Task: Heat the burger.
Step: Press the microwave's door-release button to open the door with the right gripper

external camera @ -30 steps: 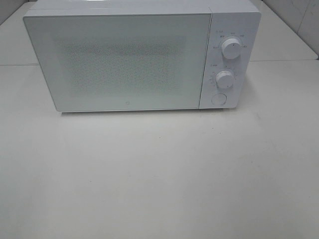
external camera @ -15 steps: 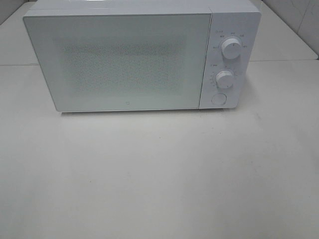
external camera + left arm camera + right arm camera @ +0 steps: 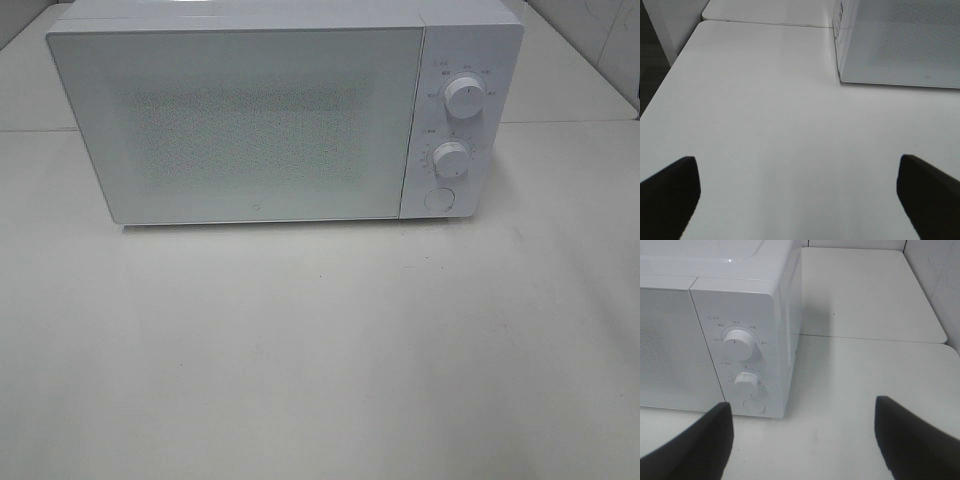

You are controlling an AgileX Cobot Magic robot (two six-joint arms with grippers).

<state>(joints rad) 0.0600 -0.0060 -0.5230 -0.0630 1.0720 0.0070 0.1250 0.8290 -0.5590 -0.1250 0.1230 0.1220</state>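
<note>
The burger is hidden from every view. A white microwave [image 3: 240, 120] stands at the back of the table with its door shut, and its dotted window shows nothing clear inside. Only the dark tip of my right gripper appears in the exterior high view, at its right edge. In the left wrist view my left gripper [image 3: 797, 170] is open above bare tabletop, with the microwave's front left corner [image 3: 840, 75] ahead of it. My right gripper [image 3: 802, 407] is open too, with nothing between its fingers, facing the microwave's control panel: an upper knob [image 3: 738, 344], a lower knob [image 3: 746, 383] and a round button [image 3: 753, 405].
The white table [image 3: 320, 350] stretches wide in front of the microwave. Its left edge [image 3: 670, 70] drops to a dark floor. A seam [image 3: 870, 339] joins a second tabletop behind, and a wall [image 3: 935, 280] rises at the far right.
</note>
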